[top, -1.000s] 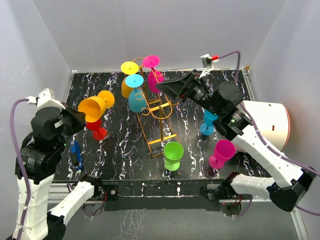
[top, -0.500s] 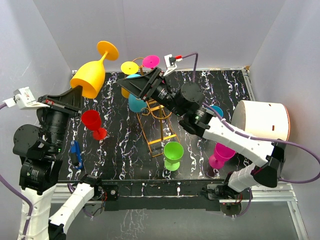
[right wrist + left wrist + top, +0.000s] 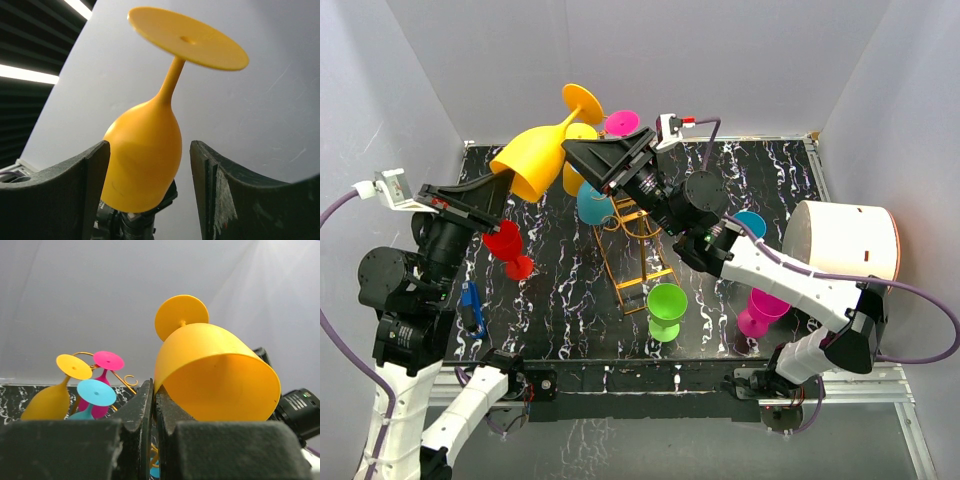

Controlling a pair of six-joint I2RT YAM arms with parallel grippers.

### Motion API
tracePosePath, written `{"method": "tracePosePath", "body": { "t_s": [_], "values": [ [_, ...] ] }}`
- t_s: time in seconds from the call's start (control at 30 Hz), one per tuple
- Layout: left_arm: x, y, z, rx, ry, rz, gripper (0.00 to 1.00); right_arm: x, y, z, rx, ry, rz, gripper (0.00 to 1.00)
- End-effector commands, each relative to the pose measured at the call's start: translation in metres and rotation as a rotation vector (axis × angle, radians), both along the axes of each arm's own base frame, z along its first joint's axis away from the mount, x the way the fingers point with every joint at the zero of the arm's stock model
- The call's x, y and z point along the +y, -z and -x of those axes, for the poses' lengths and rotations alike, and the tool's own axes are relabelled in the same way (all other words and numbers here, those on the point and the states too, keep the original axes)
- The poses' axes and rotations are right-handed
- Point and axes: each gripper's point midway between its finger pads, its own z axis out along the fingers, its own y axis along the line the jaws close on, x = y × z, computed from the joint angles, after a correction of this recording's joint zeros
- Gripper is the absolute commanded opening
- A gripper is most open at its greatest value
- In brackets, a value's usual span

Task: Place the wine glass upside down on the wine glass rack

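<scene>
A yellow wine glass (image 3: 532, 160) hangs high above the table, tilted, foot up and to the back. My left gripper (image 3: 500, 192) is shut on its rim; the left wrist view shows the jaws (image 3: 154, 390) pinching the edge of the bowl (image 3: 215, 375). My right gripper (image 3: 578, 158) is open just right of the bowl. In the right wrist view the bowl (image 3: 145, 160) stands between the spread fingers (image 3: 150, 146); I cannot tell whether they touch it. The golden wire rack (image 3: 638, 255) stands mid-table, below the right arm, and shows in the left wrist view (image 3: 131, 381).
Yellow (image 3: 582, 133), magenta (image 3: 621, 123) and cyan (image 3: 595, 205) glasses hang on the rack. On the table stand a red glass (image 3: 508, 250), a green glass (image 3: 666, 308), a magenta glass (image 3: 760, 310) and a cyan glass (image 3: 751, 222). A white cylinder (image 3: 840, 240) lies at right.
</scene>
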Motion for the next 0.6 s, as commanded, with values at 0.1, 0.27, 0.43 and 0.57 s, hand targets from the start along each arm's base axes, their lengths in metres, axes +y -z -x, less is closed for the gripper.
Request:
{"method": "tracePosePath", "body": {
  "t_s": [0.1,0.27,0.43,0.57],
  "values": [
    [-0.025,-0.012,0.026,-0.133,0.168,-0.043,0.00,-0.034,-0.037,0.010,0.008,0.005,-0.212,0.59],
    [-0.033,-0.010,0.028,-0.136,0.218,-0.075,0.00,-0.042,-0.035,0.006,0.025,0.046,-0.208,0.55],
    [-0.038,-0.009,0.029,-0.136,0.243,-0.090,0.00,-0.043,-0.032,0.006,0.042,0.044,-0.213,0.42],
    [-0.040,-0.007,0.028,-0.132,0.256,-0.094,0.00,-0.045,-0.032,0.008,0.035,0.040,-0.221,0.28]
  ]
}}
